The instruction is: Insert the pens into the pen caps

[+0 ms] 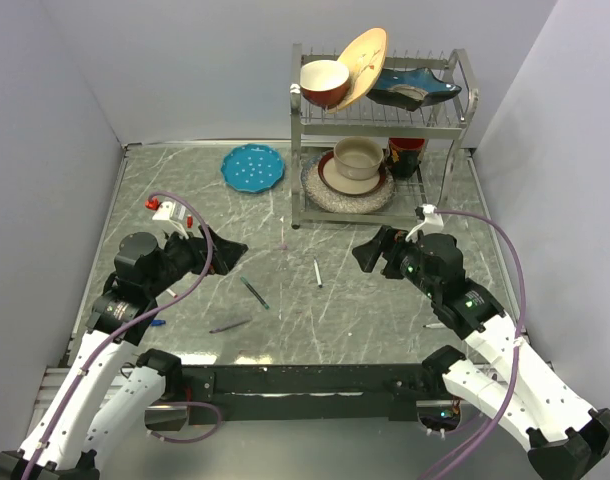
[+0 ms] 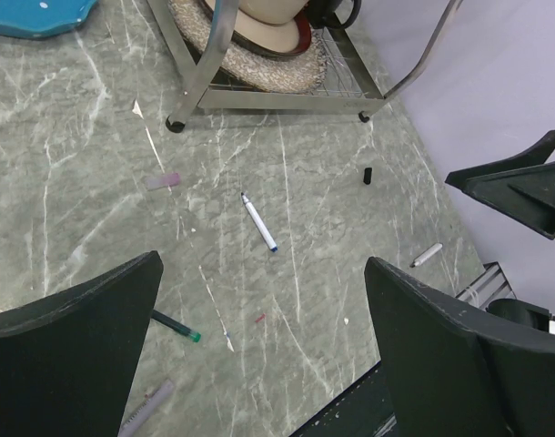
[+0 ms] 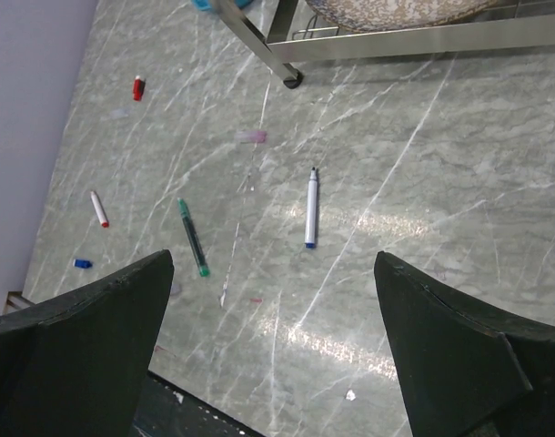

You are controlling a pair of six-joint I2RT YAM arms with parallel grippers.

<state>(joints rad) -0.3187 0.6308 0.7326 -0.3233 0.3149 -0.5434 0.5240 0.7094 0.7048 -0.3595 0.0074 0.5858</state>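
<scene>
surface: grey marble table [image 1: 385, 320] | resting on it: dish rack [image 1: 297, 180], blue plate [image 1: 253, 166], scattered pens [image 3: 310, 211], pen caps [image 3: 138, 87]

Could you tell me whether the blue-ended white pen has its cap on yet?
Uncapped. The blue-ended pen lies flat with its dark nib bare, and the blue cap lies well apart from it.

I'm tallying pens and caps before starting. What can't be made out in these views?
Green pen, left wrist view: one end hidden behind a finger.
White pen, top view: beside the right arm; end colour too small.
Thin dark item, top view: too small to identify.
Green cap: seen in no view.
</scene>
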